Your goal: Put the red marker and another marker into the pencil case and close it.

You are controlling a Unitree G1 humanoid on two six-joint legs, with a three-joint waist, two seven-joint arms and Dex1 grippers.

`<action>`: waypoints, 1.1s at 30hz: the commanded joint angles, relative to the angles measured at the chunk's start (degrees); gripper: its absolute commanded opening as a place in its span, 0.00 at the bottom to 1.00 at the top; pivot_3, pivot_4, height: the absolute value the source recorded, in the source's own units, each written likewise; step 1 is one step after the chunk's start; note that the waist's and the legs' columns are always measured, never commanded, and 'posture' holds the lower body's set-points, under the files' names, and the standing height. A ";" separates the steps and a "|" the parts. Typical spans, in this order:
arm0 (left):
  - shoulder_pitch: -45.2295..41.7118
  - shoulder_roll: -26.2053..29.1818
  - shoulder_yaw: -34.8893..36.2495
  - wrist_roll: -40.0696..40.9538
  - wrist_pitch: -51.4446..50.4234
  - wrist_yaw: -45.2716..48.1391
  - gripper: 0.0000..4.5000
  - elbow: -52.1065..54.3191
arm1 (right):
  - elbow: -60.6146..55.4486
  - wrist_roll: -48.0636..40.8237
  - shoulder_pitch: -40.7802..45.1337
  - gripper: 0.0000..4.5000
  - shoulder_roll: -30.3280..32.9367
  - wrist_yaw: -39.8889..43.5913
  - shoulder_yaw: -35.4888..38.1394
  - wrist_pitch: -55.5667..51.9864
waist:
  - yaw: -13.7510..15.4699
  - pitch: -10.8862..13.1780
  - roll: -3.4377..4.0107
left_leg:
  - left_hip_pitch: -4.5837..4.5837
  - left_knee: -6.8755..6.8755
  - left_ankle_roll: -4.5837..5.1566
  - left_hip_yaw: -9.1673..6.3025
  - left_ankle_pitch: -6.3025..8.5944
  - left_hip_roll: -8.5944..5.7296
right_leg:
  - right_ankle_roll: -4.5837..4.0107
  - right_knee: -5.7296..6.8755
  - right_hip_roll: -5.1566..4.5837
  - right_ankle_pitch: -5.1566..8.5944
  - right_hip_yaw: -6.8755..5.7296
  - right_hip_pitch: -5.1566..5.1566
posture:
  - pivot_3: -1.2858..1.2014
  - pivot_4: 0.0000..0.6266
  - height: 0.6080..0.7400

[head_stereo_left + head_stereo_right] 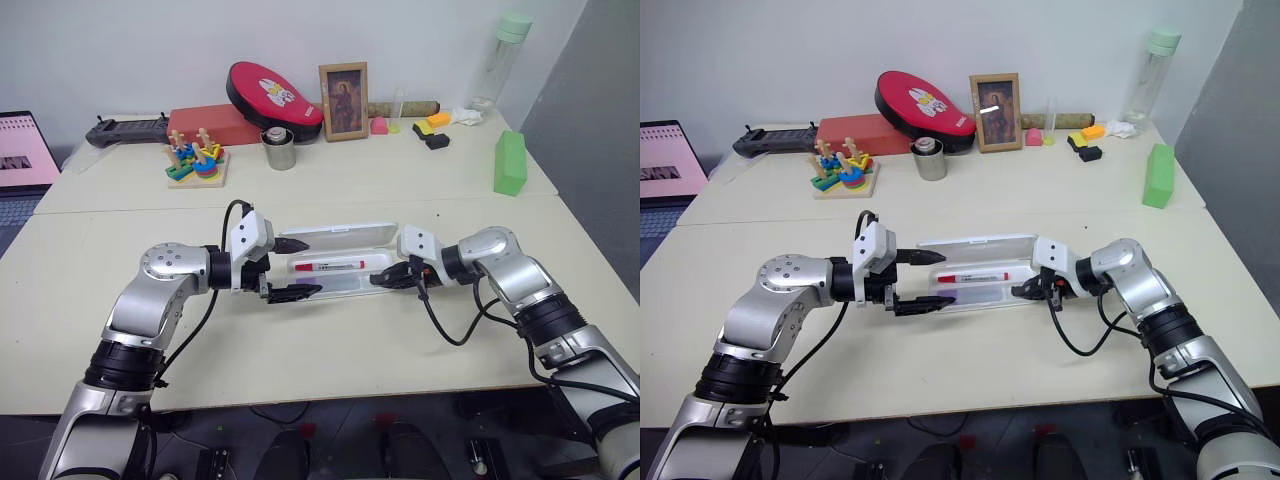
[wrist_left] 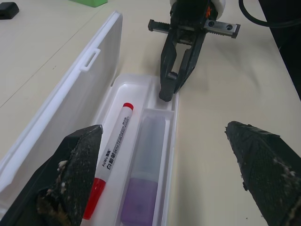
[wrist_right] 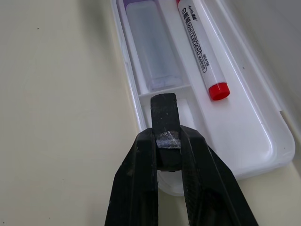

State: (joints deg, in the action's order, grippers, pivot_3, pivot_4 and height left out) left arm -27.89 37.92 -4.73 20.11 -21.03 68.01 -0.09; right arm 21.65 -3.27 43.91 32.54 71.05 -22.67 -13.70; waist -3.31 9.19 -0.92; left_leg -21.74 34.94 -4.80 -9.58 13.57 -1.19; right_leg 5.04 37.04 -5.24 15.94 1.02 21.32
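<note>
Both arms reached inward over the worktop (image 1: 120, 330), elbows bent, wrists turned so the grippers pointed at each other. The left gripper (image 1: 292, 268) at about 9 o'clock aimed toward 3 o'clock, its two black fingers (image 2: 70, 179) spread wide apart. The right gripper (image 1: 385, 279) at about 3 o'clock angled downward toward 9 o'clock, its fingers (image 3: 164, 127) nearly together.

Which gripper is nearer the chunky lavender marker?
Left. Left gripper, open, straddles the case end beside the chunky lavender marker; right gripper is at the far end.
</note>
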 commanded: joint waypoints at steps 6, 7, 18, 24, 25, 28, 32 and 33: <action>-0.81 -0.29 0.62 0.87 -0.26 -0.66 1.00 2.34 | -0.38 0.38 2.47 0.63 -0.20 1.32 1.56 0.28 | -0.01 0.00 0.00 | 0.01 0.01 0.00 0.00 0.00 0.00 | 0.00 0.02 0.00 0.00 0.00 0.00 | 0.52 0.24 1.00; -0.74 -0.32 0.58 0.89 -0.33 -0.70 1.00 2.48 | -0.58 0.27 2.64 0.70 -0.19 1.47 1.69 0.07 | -0.01 0.00 0.00 | 0.01 0.01 0.00 0.00 0.00 0.00 | 0.00 0.02 0.00 0.00 0.00 0.00 | 0.52 0.24 1.00; 0.47 0.08 1.48 1.82 -2.53 -2.02 1.00 5.63 | -7.75 -2.36 2.77 0.99 3.07 5.57 4.00 -4.88 | 0.00 0.00 0.01 | -0.01 0.00 0.00 -0.01 0.00 0.00 | 0.00 0.00 0.00 0.00 0.00 0.00 | 0.52 0.24 1.00; 4.43 3.67 8.49 7.84 -10.91 -5.11 1.00 14.23 | -19.38 -12.26 3.93 0.99 8.90 11.27 10.20 -16.60 | 0.03 0.04 0.01 | -0.04 -0.01 0.09 -0.02 0.05 0.00 | 0.00 0.00 0.00 0.00 0.01 0.04 | 0.52 0.24 1.00; 4.80 4.12 9.46 9.00 -12.26 -5.68 1.00 15.16 | -20.01 -13.60 4.55 0.99 8.90 11.17 11.07 -17.91 | -0.02 0.04 0.02 | -0.05 -0.03 0.14 -0.03 0.08 0.01 | 0.00 -0.01 0.00 0.00 0.00 0.05 | 0.52 0.24 1.00; 5.43 5.83 14.33 12.99 -16.30 -7.46 1.00 16.84 | -16.15 -13.80 10.72 0.99 6.06 7.03 12.89 -19.07 | -0.47 0.06 0.04 | 0.02 -0.02 0.17 -0.01 0.10 0.03 | 0.00 0.04 0.00 0.00 0.00 0.02 | 0.52 0.24 1.00; 4.23 7.36 17.00 13.38 -16.76 -9.17 1.00 15.06 | -4.70 -9.16 18.71 0.95 -0.01 -0.93 11.55 -17.63 | -0.69 0.06 0.02 | 0.13 -0.04 0.18 0.03 0.08 0.07 | 0.02 0.06 0.05 0.00 0.02 -0.02 | 0.52 0.24 1.00; 4.33 7.77 17.09 13.13 -16.50 -9.31 1.00 14.86 | -2.40 -8.24 19.78 0.93 -1.00 -1.89 11.06 -16.92 | -0.68 0.06 0.02 | 0.16 -0.04 0.18 0.00 0.07 0.08 | 0.01 0.08 0.07 -0.01 0.00 -0.04 | 0.52 0.24 1.00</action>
State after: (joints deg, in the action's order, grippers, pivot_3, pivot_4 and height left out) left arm -22.91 44.41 10.45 32.98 -38.20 59.30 14.86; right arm 15.18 -13.60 61.95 32.48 72.21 -11.56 -31.88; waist -4.00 9.25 -0.90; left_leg -21.55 34.89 -4.62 -9.58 13.63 -1.11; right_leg 5.04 37.12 -5.17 15.93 1.03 21.25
